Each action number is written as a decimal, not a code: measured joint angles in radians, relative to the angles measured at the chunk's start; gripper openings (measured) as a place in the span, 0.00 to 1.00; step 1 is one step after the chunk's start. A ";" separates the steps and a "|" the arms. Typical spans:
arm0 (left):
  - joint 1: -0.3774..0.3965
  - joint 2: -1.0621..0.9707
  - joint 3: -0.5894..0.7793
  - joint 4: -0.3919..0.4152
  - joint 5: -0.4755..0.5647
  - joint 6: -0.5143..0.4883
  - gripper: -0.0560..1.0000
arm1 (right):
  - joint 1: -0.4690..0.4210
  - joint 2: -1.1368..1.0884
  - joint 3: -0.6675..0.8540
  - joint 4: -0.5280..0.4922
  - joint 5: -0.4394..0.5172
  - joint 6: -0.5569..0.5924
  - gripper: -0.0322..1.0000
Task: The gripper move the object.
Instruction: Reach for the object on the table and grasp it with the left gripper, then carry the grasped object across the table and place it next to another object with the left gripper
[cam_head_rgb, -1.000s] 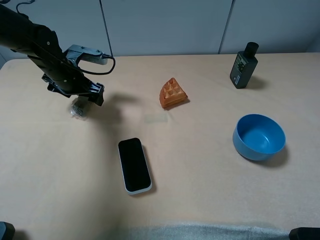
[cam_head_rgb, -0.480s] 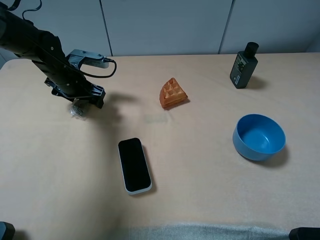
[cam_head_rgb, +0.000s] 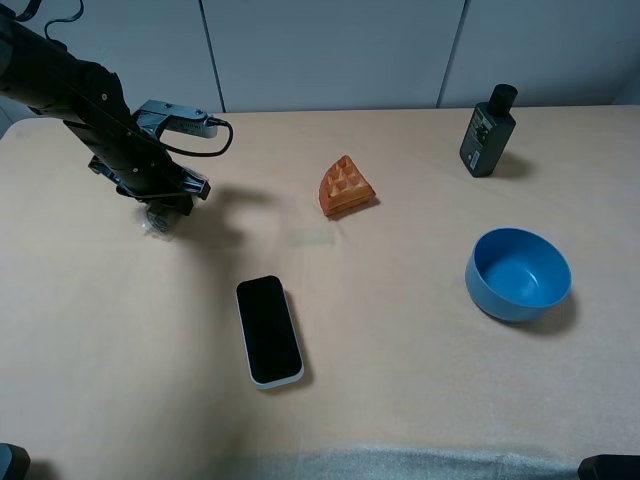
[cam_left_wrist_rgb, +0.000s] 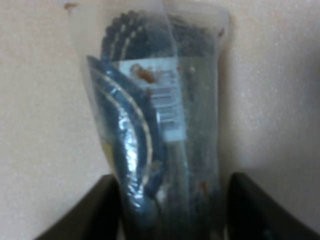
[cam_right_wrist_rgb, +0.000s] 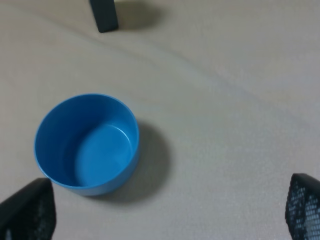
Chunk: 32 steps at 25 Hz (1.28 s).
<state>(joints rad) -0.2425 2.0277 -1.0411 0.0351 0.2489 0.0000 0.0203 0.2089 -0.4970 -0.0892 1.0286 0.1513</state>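
The object, a small crinkly clear packet (cam_head_rgb: 155, 222) with dark green-grey contents, lies on the tan table at the far left. My left gripper (cam_head_rgb: 166, 204), black with cables, is lowered right over it. In the left wrist view the packet (cam_left_wrist_rgb: 160, 115) lies lengthwise between the two dark fingers (cam_left_wrist_rgb: 102, 210), which stand open on either side of its near end, close to it. My right gripper (cam_right_wrist_rgb: 165, 200) is open and empty; the exterior view shows only a corner of that arm at the bottom right.
A black phone (cam_head_rgb: 268, 330) lies in front of centre. An orange waffle wedge (cam_head_rgb: 345, 187) sits mid-table. A dark green bottle (cam_head_rgb: 487, 131) stands at the back right. A blue bowl (cam_head_rgb: 517, 273) is at the right; it also shows in the right wrist view (cam_right_wrist_rgb: 87, 142).
My left gripper has dropped lower onto the packet, covering more of it. The packet and the other things have not moved.
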 joint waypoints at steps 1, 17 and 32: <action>0.000 0.000 0.000 0.000 0.000 0.000 0.44 | 0.000 0.000 0.000 0.000 0.000 0.000 0.70; 0.000 -0.001 0.000 0.000 0.000 0.000 0.24 | 0.000 0.000 0.000 0.000 0.000 0.000 0.70; 0.000 -0.064 0.000 0.000 0.037 0.000 0.23 | 0.000 0.000 0.000 0.000 0.000 0.000 0.70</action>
<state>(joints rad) -0.2425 1.9640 -1.0411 0.0351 0.2860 0.0000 0.0203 0.2089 -0.4970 -0.0892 1.0286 0.1513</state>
